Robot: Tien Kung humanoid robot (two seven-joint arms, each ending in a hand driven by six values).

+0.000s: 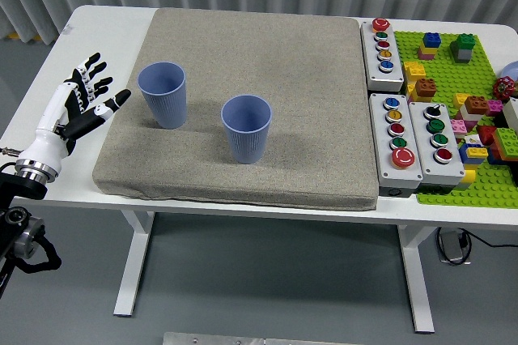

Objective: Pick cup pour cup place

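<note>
We note the left hand (pixel 81 106) splayed, holding nothing, near the left ribbed blue plastic cup (pixel 163 94) (upright on the grey felt mat (pixel 267 45)), presumably shaped for a side grasp.

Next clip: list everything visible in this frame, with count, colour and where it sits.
cups: two, blue, upright on the mat, one left, one nearer centre
mat: one, grey-beige, covering mid table
table: one, white
button boxes: three, grey with coloured buttons, right of the mat
baseplate: one, green, far right, carrying mixed coloured bricks
left hand: one, black and white, fingers spread, over the table's left edge beside the left cup, holding nothing
</note>
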